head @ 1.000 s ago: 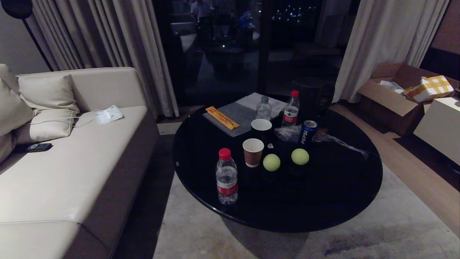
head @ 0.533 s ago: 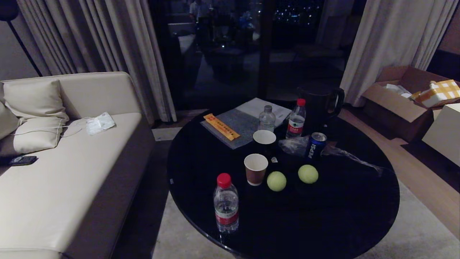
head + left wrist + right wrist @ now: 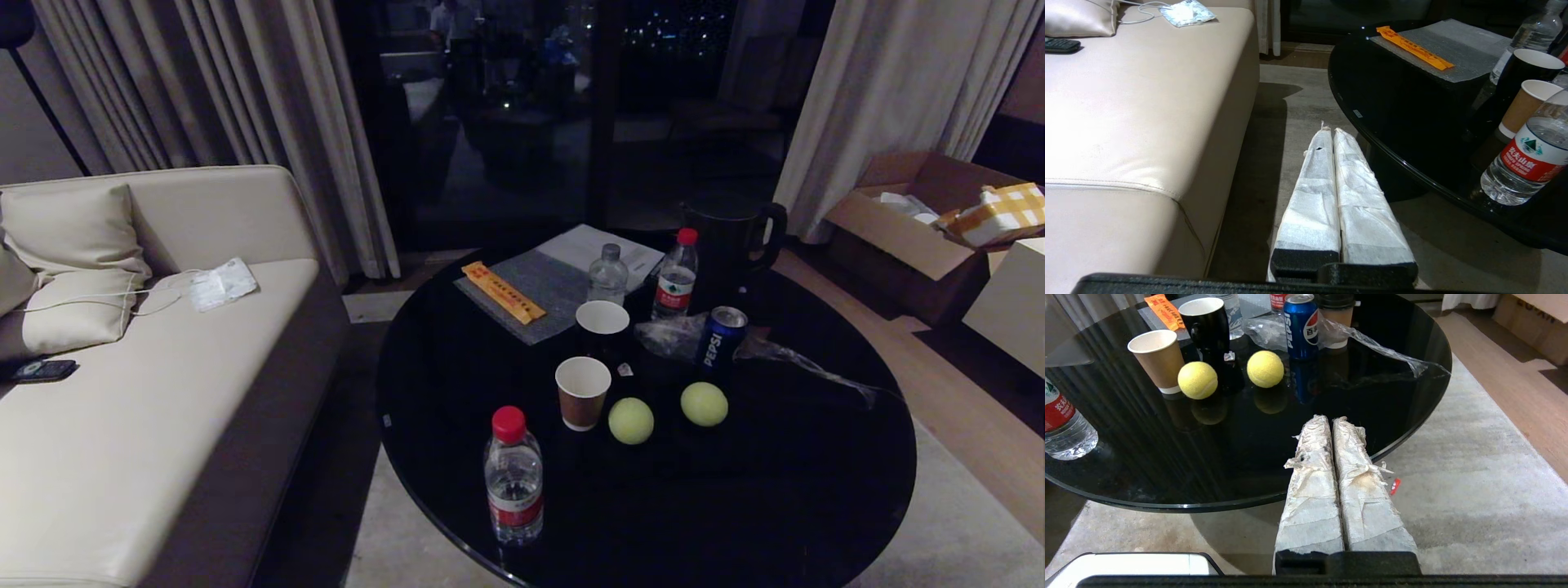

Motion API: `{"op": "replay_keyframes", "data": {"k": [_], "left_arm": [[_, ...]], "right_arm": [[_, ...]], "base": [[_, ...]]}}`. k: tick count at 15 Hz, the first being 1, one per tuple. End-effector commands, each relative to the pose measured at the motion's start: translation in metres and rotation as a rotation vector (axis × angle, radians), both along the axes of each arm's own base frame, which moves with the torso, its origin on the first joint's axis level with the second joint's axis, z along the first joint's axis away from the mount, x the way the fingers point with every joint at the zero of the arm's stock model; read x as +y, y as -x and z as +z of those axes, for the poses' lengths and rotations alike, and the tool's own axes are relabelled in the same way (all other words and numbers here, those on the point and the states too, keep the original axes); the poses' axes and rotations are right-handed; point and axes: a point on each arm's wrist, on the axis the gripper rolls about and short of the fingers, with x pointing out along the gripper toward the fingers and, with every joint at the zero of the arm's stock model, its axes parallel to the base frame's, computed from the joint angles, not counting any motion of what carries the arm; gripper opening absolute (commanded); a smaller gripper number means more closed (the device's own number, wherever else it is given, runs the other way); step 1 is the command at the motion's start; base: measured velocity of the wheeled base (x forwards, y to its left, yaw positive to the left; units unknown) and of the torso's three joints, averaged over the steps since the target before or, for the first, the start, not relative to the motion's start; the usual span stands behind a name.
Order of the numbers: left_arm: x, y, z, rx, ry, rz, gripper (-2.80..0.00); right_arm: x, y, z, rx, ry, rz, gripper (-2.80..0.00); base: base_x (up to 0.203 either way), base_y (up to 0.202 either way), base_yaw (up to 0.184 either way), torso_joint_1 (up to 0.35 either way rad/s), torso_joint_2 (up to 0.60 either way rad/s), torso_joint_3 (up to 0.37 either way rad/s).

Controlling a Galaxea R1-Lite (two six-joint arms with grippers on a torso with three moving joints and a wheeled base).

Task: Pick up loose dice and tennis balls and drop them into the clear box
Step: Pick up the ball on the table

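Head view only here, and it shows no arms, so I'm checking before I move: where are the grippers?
Observer: The left gripper is shut, low over the grey carpet between the beige sofa and the round black glass table.
Operator: And the right?
Observer: The right gripper is shut and empty at the table's near edge, short of the two fuzzy yellow-green tennis balls.
Operator: Any dice?
Observer: None clearly seen; a small red thing lies on the carpet beside the right gripper.

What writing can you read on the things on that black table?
"PEPSI": blue can.
Chinese characters that seem to read "农夫山泉", with smaller print too small to read: red label of the nearest bottle.
Orange strip: dark print, too blurred to read.
Far bottle's label: too small to read.
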Motion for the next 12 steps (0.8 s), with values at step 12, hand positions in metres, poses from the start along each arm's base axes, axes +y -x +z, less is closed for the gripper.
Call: {"op": "replay_keyframes", "data": {"k": [12], "left_arm": [[0.0002, -0.0002, -0.0001, -0.002, 0.038, 0.010, -2.80]], "right_arm": [[0.0000, -0.0001, 0.0001, 0.001, 0.000, 0.001, -2.80]], "base": [[0.000, 0.000, 0.000, 0.001, 0.00, -0.039]]}}
